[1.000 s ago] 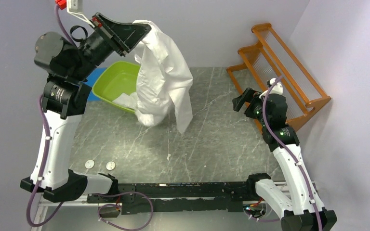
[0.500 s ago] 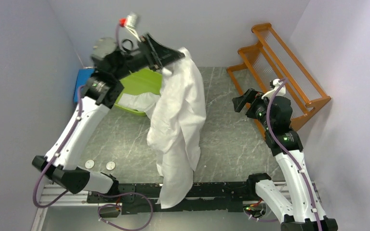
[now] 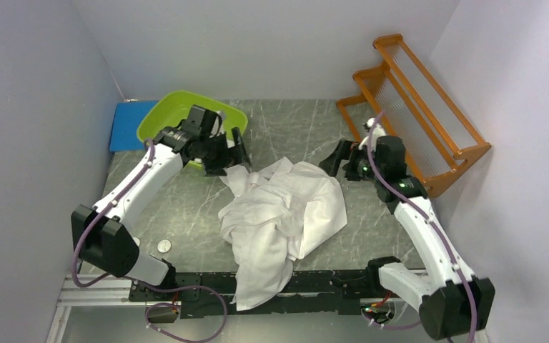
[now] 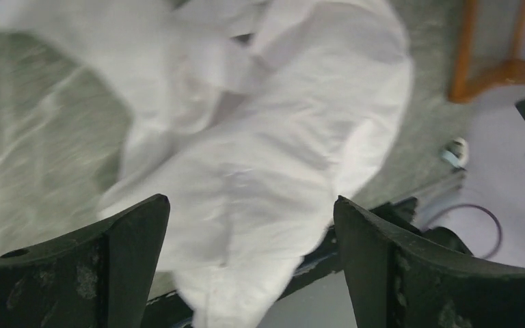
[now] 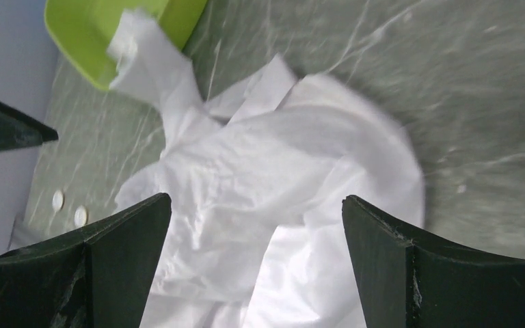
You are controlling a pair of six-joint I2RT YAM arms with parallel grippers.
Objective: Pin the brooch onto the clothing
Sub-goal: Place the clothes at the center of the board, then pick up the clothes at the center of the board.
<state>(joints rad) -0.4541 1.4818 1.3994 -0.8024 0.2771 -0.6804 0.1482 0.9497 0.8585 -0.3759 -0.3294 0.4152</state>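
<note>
Shirt (image 3: 286,211) lies crumpled mid-counter (image 3: 307,128), hem hanging over the near edge, one end trailing to the green tub (image 3: 159,120). Left pincer (image 3: 230,161) sits just beyond it, jaws wide, empty. Right pincer (image 3: 334,158) is at its right side, also wide and empty. Small round discs (image 5: 80,216) near-left, well clear. Next job, I'd say: spread it. Grab two separated edge points, not bunched folds, pull apart, drag it fully onto the counter.

Crumpled shirt (image 3: 286,211) fills centre; rack (image 3: 389,40) flanks right
</note>
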